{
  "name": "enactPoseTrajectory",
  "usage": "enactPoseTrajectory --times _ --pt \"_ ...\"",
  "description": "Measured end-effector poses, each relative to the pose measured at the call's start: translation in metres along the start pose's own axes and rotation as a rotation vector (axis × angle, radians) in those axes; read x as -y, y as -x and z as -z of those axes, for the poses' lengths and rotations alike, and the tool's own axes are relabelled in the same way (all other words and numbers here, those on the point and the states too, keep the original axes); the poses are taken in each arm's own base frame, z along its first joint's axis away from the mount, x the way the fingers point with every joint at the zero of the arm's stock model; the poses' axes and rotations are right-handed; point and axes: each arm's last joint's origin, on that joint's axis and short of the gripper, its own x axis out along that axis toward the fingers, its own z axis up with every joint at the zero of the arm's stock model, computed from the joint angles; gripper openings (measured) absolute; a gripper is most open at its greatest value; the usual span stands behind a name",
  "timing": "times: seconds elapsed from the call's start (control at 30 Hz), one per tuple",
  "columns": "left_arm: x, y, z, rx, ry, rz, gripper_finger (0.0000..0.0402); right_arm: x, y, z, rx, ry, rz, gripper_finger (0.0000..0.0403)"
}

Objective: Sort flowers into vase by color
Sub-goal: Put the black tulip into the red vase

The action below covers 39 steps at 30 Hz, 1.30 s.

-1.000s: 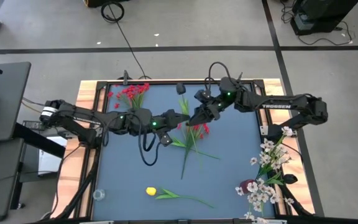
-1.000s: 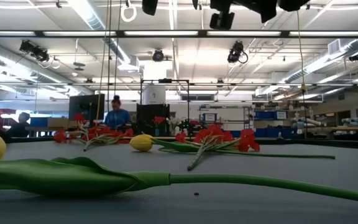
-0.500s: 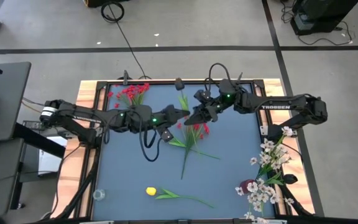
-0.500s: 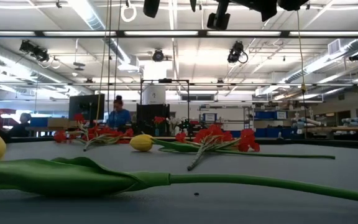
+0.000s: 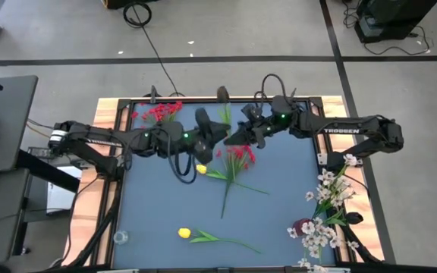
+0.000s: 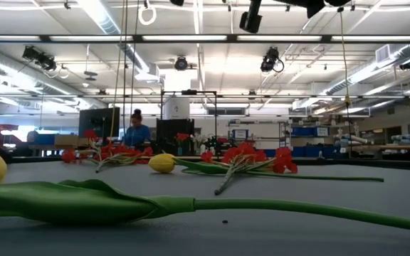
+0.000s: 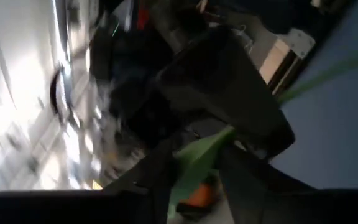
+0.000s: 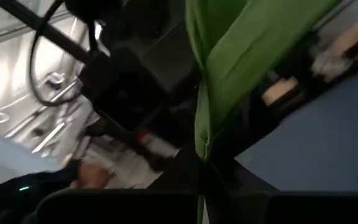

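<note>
Both tools meet over the far middle of the blue desk (image 5: pixel 150 212). From above, left tool (image 5: pixel 212 138) is opening and right tool (image 5: pixel 234 136) pinches one green tulip stem (image 5: pixel 224 120), running twelve to six o'clock. Red flowers (image 5: pixel 240 155) lie below. Low down, a yellow tulip (image 6: pixel 161 163) lies flat before a big workshop. Right wrist: green leaf (image 8: pixel 241 56) between fingers.

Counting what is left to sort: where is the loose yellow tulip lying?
In the high view the yellow tulip lies flat on the table's near edge, left of centre, stem pointing right toward the white flowers, untouched by either arm.
</note>
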Motion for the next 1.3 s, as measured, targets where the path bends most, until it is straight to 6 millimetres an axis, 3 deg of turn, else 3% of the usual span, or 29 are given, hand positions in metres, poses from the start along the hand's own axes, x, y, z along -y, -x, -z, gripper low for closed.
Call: enactPoseTrajectory --times 0.27,0.5,0.73,0.93,1.07,1.3 --pt "-0.029 0.026 0.011 -0.075 0.613 -0.009 0.0187 -0.009 0.039 -0.011 0.160 0.122 0.270 0.0011" --pt "-0.049 0.059 0.042 -0.013 1.075 0.100 0.0177 -0.026 0.075 -0.013 0.203 0.280 0.412 0.0010" --pt "-0.032 0.095 0.061 0.126 1.290 0.085 0.0160 -0.043 0.091 -0.010 0.214 0.422 0.419 0.0010" --pt "-0.020 0.123 0.071 0.277 1.409 0.094 0.0158 -0.060 0.092 -0.001 0.169 0.615 0.370 0.0010" --pt "-0.017 0.125 0.072 0.271 1.403 0.119 0.0157 -0.065 0.087 0.006 0.129 0.696 0.339 0.0012" --pt "-0.016 0.125 0.071 0.276 1.385 0.130 0.0157 -0.071 0.084 0.016 0.094 0.683 0.335 0.0012"
